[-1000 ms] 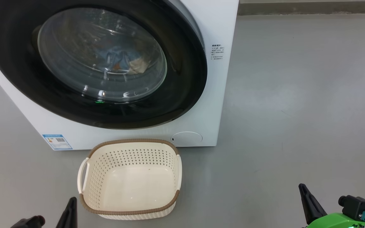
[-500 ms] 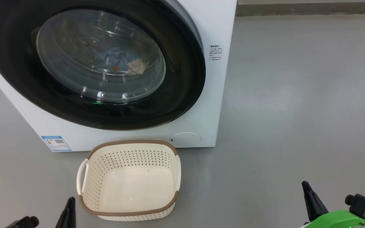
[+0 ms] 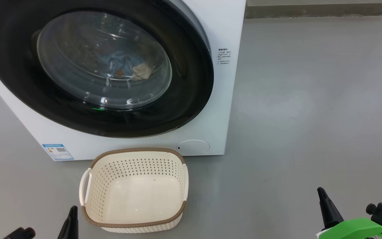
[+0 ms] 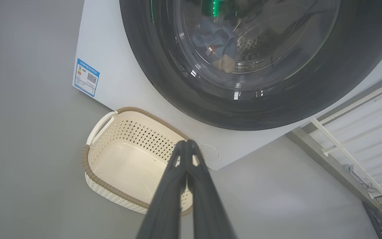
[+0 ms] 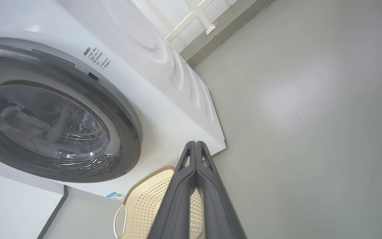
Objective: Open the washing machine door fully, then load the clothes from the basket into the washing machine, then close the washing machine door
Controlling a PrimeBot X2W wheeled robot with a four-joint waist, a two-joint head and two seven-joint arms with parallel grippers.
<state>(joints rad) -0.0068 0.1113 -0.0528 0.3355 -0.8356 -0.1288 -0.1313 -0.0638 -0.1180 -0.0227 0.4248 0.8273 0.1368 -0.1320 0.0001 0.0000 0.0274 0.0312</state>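
The washing machine door (image 3: 103,63) is shut and faces the robot, with the clothes (image 3: 124,66) behind its glass. The basket (image 3: 134,151) stands on the floor (image 3: 310,99) just before the washing machine (image 3: 224,99), its long side along the front. The left wrist view adds the drum (image 4: 250,46) holes, and the right wrist view the ribbed side panel (image 5: 164,66). The left gripper (image 3: 71,219) and right gripper (image 3: 323,202) hover well above the floor, each with fingers pressed together.

The head camera looks forward and steeply down from close in front of the washing machine (image 3: 219,113). It takes in most of the washing machine door (image 3: 194,83), the basket (image 3: 134,150) and the grey floor (image 3: 310,99) to the right. The left wrist camera sights along the left claw (image 4: 186,143), over the basket towards the door, with its frame tilted. The right wrist camera, further right, looks along the right claw (image 5: 196,143) across the machine's front and side. All three views share the door, the basket and the blue label sticker (image 3: 57,151).
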